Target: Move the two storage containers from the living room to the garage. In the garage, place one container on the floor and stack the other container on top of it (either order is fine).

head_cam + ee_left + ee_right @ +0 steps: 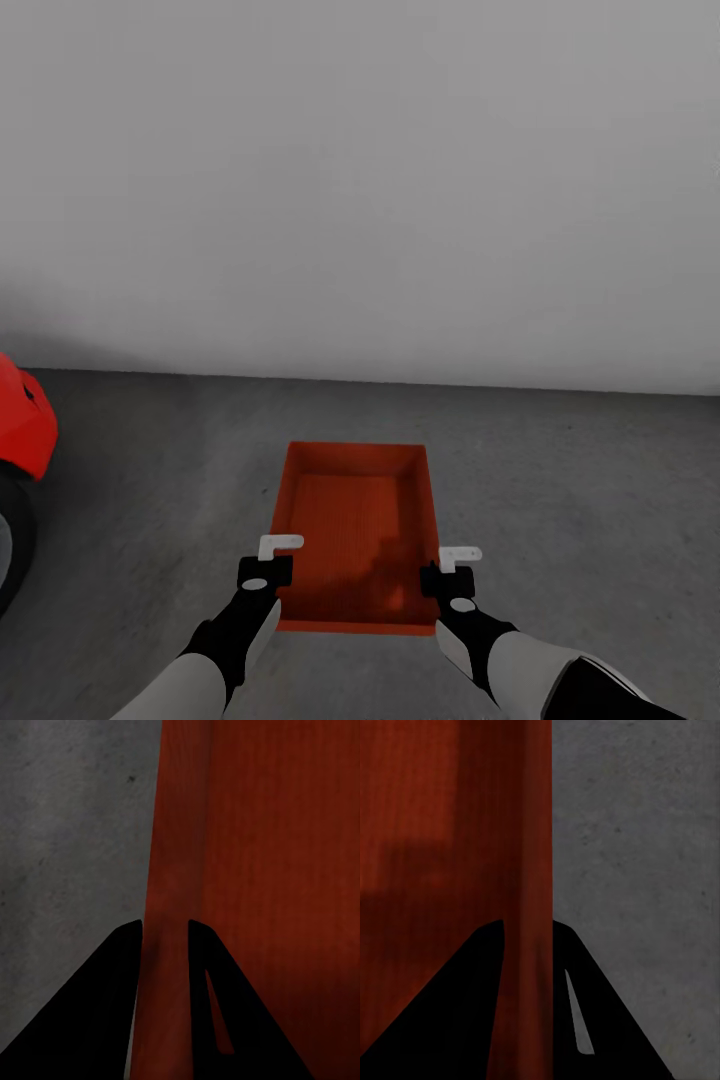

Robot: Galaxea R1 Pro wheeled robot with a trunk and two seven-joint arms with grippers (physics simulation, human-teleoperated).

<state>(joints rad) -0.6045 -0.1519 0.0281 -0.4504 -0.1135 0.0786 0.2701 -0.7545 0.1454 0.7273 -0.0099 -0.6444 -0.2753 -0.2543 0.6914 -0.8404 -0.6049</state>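
Note:
One orange-red storage container [355, 520], open-topped and empty, sits low over the dark grey garage floor [580, 480] in front of me. My left gripper [272, 570] is shut on its left side wall near the close end. My right gripper [447, 572] is shut on the right wall opposite. In the left wrist view the fingertips of the left gripper [164, 924] straddle the thin wall of the container [262, 870]. The right gripper [526, 922] pinches the container [435, 832] the same way. I cannot tell whether the box touches the floor. The other container is out of view.
A red car [22, 420] with a dark wheel [12, 545] stands at the far left. A plain pale grey wall [360, 180] rises just beyond the container. Concrete floor [637, 870] stretches to the right.

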